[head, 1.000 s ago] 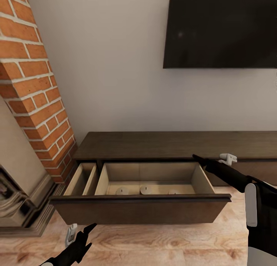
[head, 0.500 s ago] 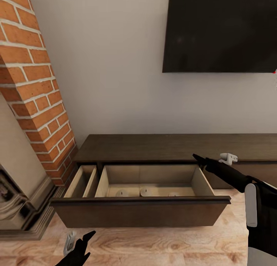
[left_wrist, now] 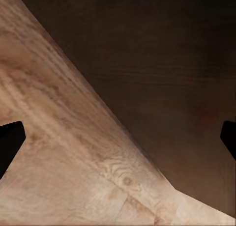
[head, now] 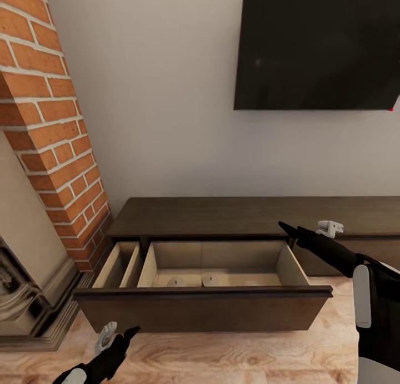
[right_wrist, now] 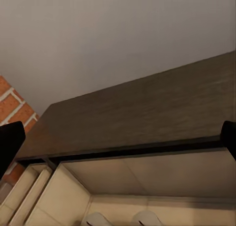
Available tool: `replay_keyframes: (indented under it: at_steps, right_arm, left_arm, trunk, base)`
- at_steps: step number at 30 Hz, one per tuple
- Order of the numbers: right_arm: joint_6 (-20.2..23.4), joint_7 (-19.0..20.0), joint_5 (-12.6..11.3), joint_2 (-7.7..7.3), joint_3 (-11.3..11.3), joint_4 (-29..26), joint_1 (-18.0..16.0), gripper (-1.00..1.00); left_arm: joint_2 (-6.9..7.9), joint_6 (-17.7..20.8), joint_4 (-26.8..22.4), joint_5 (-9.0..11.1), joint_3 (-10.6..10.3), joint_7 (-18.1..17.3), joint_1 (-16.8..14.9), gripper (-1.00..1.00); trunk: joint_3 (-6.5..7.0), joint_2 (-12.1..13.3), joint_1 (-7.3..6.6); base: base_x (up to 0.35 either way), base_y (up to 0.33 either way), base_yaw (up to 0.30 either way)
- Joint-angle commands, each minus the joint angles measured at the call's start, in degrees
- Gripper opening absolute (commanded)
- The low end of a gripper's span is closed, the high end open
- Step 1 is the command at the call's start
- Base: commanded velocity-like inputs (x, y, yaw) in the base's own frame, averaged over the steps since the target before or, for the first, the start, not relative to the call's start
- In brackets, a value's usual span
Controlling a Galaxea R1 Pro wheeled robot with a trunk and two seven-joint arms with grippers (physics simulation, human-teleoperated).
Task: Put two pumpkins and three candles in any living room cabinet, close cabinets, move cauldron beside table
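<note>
Living room wall, TV (head: 316,45) at 1 o'clock. Cabinet (head: 250,214) drawer (head: 205,309) left pulled out, candles (head: 211,279) seen inside, likely awaiting pumpkins. Left gripper (head: 114,339) at 7 o'clock, spread, empty; right gripper (head: 311,231) at 4 o'clock, spread, empty.

A dark television (head: 316,45) hangs on the pale wall (head: 166,95), beside a brick fireplace column (head: 44,123), above wood flooring (head: 233,362).
</note>
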Motion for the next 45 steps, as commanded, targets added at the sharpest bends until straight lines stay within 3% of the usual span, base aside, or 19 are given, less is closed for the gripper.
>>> replay_keyframes:
  at_steps: [1, 5, 9, 11, 15, 22, 24, 25, 27, 28, 30, 33, 35, 39, 45]
  right_arm:
    - [0.4, 0.0, -0.3, -0.13, 0.0, 0.0, 0.0, 1.00]
    - [0.4, 0.0, -0.3, -0.22, 0.1, 0.0, 0.0, 1.00]
    - [0.4, 0.1, -0.3, -0.36, 0.0, 0.0, 0.1, 1.00]
    - [0.4, 0.2, -0.3, -0.50, 0.0, 0.0, 0.1, 1.00]
    - [0.4, 0.2, -0.3, -0.63, -0.1, 0.0, 0.0, 1.00]
    - [0.4, 0.3, -0.3, -0.72, -0.1, 0.0, -0.1, 1.00]
    - [0.4, 0.4, -0.3, -0.76, -0.1, 0.0, -0.1, 1.00]
    - [0.4, 0.4, -0.3, -0.79, -0.1, 0.0, -0.2, 1.00]
    - [0.4, 0.4, -0.3, -0.81, -0.1, 0.0, -0.2, 1.00]
    - [0.4, 0.4, -0.3, -0.82, -0.1, 0.0, -0.2, 1.00]
    - [0.4, 0.4, -0.3, -0.83, -0.1, 0.0, -0.2, 1.00]
    - [0.4, 0.4, -0.3, -0.83, -0.1, 0.0, -0.3, 1.00]
    - [0.4, 0.4, -0.3, -0.82, -0.1, 0.0, -0.3, 1.00]
    - [0.4, 0.4, -0.3, -0.81, -0.1, 0.0, -0.3, 1.00]
    - [0.4, 0.5, -0.3, -0.90, -0.1, 0.0, -0.5, 1.00]
  left_arm:
    - [-0.34, 0.0, 1.8, -1.6, -0.2, 0.2, -1.0, 1.00]
    - [-1.44, -0.5, 4.4, -5.0, -0.1, 0.3, -2.2, 1.00]
    - [-1.71, -1.9, 4.8, -6.3, -0.3, 0.7, -2.7, 1.00]
    - [-1.79, -3.0, 4.9, -8.5, -0.3, 1.0, -3.2, 1.00]
    - [-2.03, -5.9, 4.8, -17.0, -0.2, 1.3, -4.4, 1.00]
    - [-2.30, -9.5, 4.3, -21.0, -0.4, 3.0, -5.2, 1.00]
    - [-2.55, -9.8, 4.3, -24.6, -0.7, 3.7, -5.6, 1.00]
    - [-2.69, -10.3, 4.2, -28.0, -0.9, 4.4, -5.8, 1.00]
    - [-2.97, -11.3, 4.2, -31.6, -1.0, 4.9, -5.9, 1.00]
    - [-3.47, -12.8, 4.3, -34.7, -1.0, 5.2, -6.0, 1.00]
    - [-4.25, -14.3, 4.4, -37.2, -1.1, 5.5, -6.0, 1.00]
    - [-6.42, -17.2, 5.0, -43.1, -1.1, 6.3, -5.8, 1.00]
    - [-6.97, -19.0, 5.8, -45.6, -1.1, 6.7, -5.6, 1.00]
    - [-7.51, -22.4, 7.5, -47.8, -1.0, 6.9, -5.4, 1.00]
    - [-7.48, -23.8, 8.1, -48.2, -1.0, 6.8, -5.4, 1.00]
  trunk:
    - [-0.01, 0.0, -0.01]
    - [0.07, 0.0, -0.01]
    - [0.10, 0.0, -0.01]
    - [0.10, 0.0, -0.01]
    - [0.10, 0.0, -0.01]
    - [0.10, 0.0, -0.01]
    - [0.10, 0.0, -0.01]
    - [0.10, 0.0, -0.01]
    - [0.10, 0.0, -0.01]
    - [0.10, 0.0, -0.01]
    - [0.10, 0.0, -0.01]
    - [0.10, 0.0, -0.01]
    - [0.10, 0.0, -0.01]
    - [0.10, 0.0, -0.01]
    - [0.10, 0.0, -0.01]
  base:
    - [0.000, 0.000, 0.000]
    - [0.000, 0.000, 0.000]
    - [0.000, 0.000, 0.000]
    - [0.000, 0.000, 0.000]
    - [0.000, 0.000, 0.000]
    - [0.000, 0.000, 0.000]
    - [0.000, 0.000, 0.000]
    - [0.000, 0.000, 0.000]
    - [0.000, 0.000, 0.000]
    - [0.000, 0.000, 0.000]
    - [0.000, 0.000, 0.000]
    - [0.004, 0.000, 0.000]
    - [0.092, 0.000, 0.000]
    - [0.239, 0.000, 0.000]
    - [0.318, 0.000, 0.000]
